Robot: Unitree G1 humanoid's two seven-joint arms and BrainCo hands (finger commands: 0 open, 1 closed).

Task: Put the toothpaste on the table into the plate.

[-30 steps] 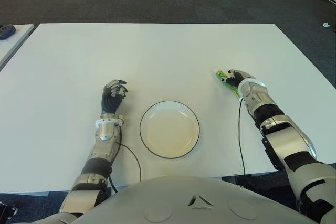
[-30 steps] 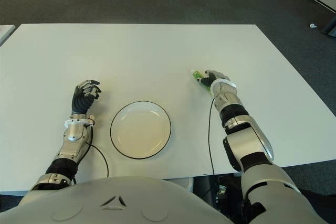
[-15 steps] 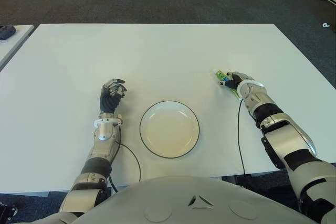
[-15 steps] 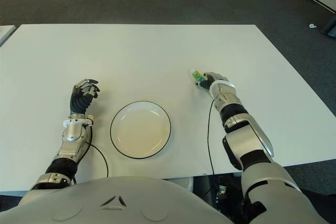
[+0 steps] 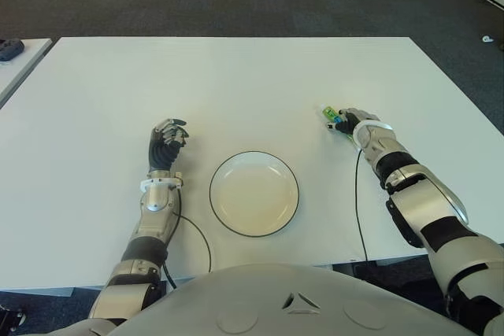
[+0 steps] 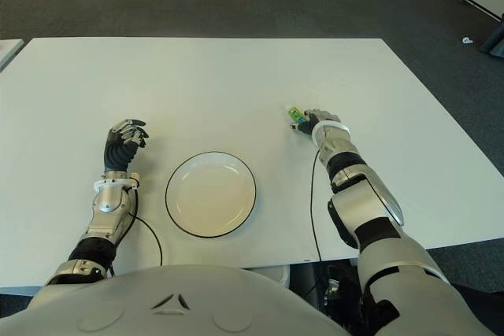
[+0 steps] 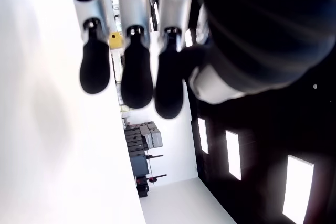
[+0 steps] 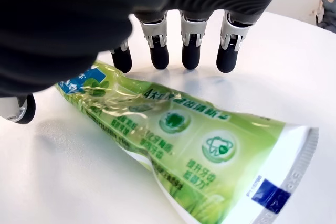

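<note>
Left eye view gives us the whole layout: the table, the plate near its front edge, our left hand just to the left of the plate, and our right hand well to the right of the plate, over the toothpaste. The tube lies flat on the table, apart from the plate, so nothing has been carried yet.

What could go wrong, we judge, starts with the grasp. The tube looks flat, soft and glossy, and it lies tight against the tabletop. If our fingers close on top of it without getting under an edge, they may only press it down or push it away. A loose pinch on the film could let it slide out on the way to the plate. The plate is shallow too, so a long tube released off-centre might hang over the rim.

Right wrist view shows what the eye views cannot: four fingertips standing on the table just beyond the tube, the thumb at its near side, the hand arched over it and spread, not yet squeezing. Left wrist view shows our left fingers curled and holding nothing. Only the eye views show the way to the plate.
</note>
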